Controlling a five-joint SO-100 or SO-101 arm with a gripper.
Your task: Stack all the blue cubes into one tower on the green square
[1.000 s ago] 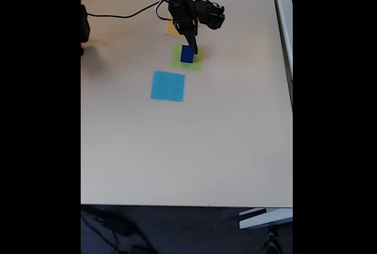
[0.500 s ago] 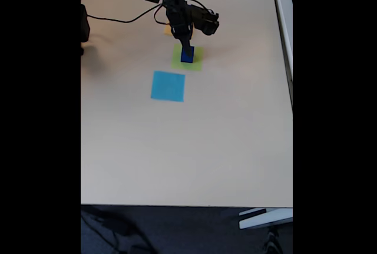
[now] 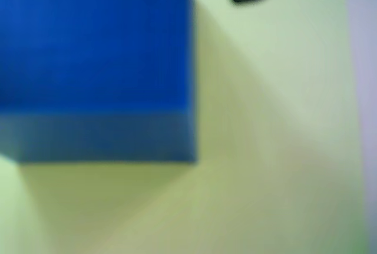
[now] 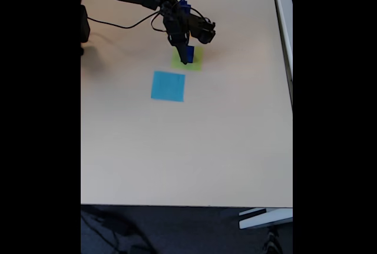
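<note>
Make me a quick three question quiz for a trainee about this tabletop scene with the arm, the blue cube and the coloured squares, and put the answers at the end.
1. True or false: in the fixed view, the blue cube sits on the light blue square.
2. Multiple choice: in the fixed view, the gripper is over which patch? A) the green square B) the light blue square C) bare table
3. Fill in: in the wrist view, the surface beside the blue cube is coloured ____.

Key: 1 false; 2 A; 3 green.
</note>
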